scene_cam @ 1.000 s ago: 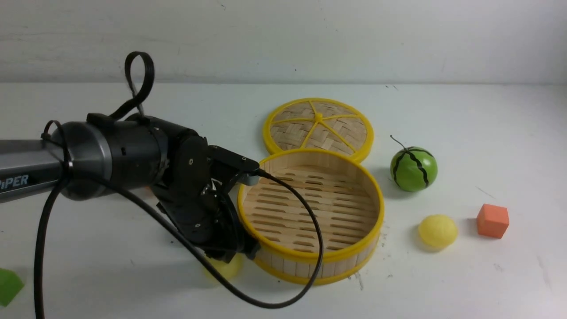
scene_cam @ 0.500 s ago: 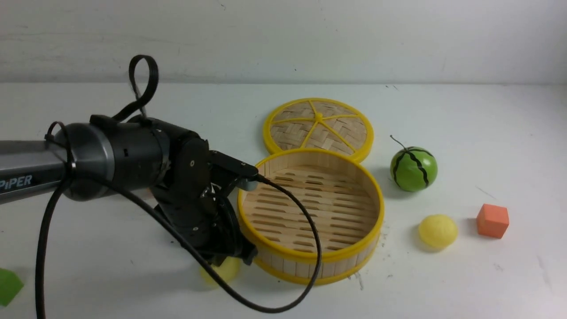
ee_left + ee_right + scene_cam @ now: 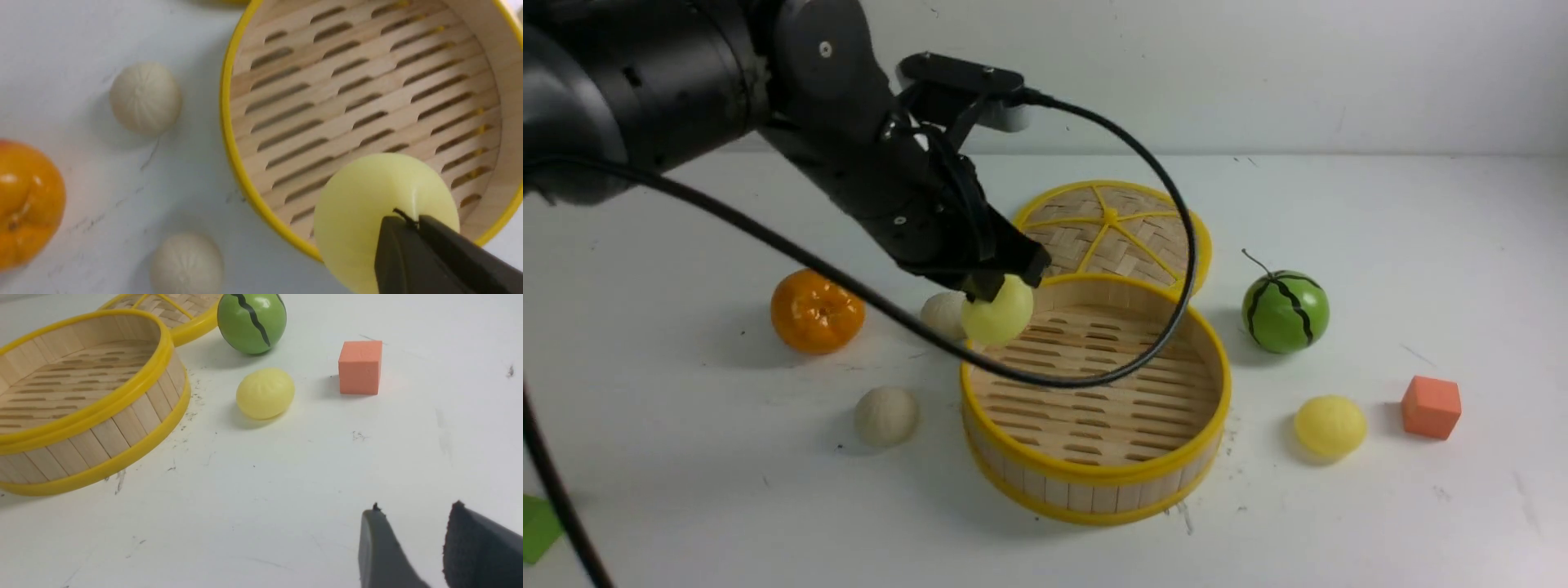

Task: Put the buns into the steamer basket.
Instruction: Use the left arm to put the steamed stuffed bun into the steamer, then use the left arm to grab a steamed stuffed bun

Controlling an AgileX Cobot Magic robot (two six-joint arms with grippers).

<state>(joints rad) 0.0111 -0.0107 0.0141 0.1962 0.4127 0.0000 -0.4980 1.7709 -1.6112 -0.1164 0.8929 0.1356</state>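
Observation:
My left gripper (image 3: 1001, 286) is shut on a pale yellow bun (image 3: 997, 314) and holds it in the air over the near-left rim of the steamer basket (image 3: 1094, 472). The left wrist view shows that bun (image 3: 367, 212) pinched in the jaws above the basket's slatted floor (image 3: 359, 85). Two off-white buns lie left of the basket, one (image 3: 886, 415) nearer, one (image 3: 943, 312) half hidden behind the held bun. A second yellow bun (image 3: 1330, 425) lies right of the basket. My right gripper (image 3: 412, 514) is open and empty over bare table, out of the front view.
A woven lid (image 3: 1111, 233) lies behind the basket. An orange (image 3: 817, 311) sits at the left, a watermelon ball (image 3: 1285, 311) and an orange cube (image 3: 1431, 406) at the right. A green block (image 3: 535, 527) lies at the front left edge.
My left gripper has lifted the yellow bun from the table at the basket's front left and carried it up and back over the rim. The orange and two off-white buns are now uncovered.

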